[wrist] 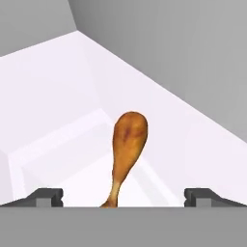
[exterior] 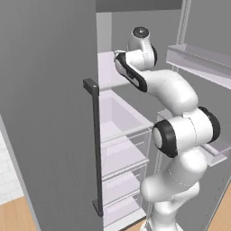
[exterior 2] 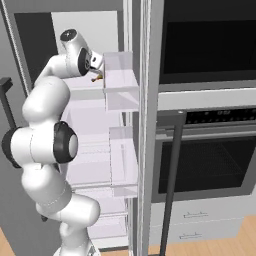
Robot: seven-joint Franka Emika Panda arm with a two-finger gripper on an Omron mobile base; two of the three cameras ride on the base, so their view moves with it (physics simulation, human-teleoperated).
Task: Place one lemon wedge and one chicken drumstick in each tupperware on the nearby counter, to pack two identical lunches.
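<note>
The white jointed arm [exterior: 180, 131] is seen reaching up into an open grey refrigerator [exterior: 45, 113], whose tall door with a dark vertical bar handle [exterior: 95, 149] stands swung out on the left of the left base view. The arm's hand is tucked at an upper pale shelf [exterior 2: 82, 86] inside the cabinet. In the hand view, the two small dark finger tips [wrist: 48, 197] are set wide apart at the lower corners, with nothing clamped between them; the gripper [wrist: 128, 198] is therefore noted as spread open. Between those tips an orange-brown chicken drumstick [wrist: 126, 152] is seen lying on the white shelf floor, its rounded meaty end pointing away from the hand and its narrow bone end pointing back toward the gripper. Whether the bone end touches the fingers cannot be told, as it is cut off at the bottom of that view. In the right base view a small orange-brown fleck [exterior 2: 97, 77] is visible just beside the hand, at the shelf edge. Clear translucent door bins [exterior 2: 121, 82] are mounted on the inside of the door near the hand. Pale drawers [exterior: 122, 149] are stacked below the shelf. To the right of the refrigerator, a black-glass built-in wall oven [exterior 2: 205, 150] with a long bar handle is seen.
</note>
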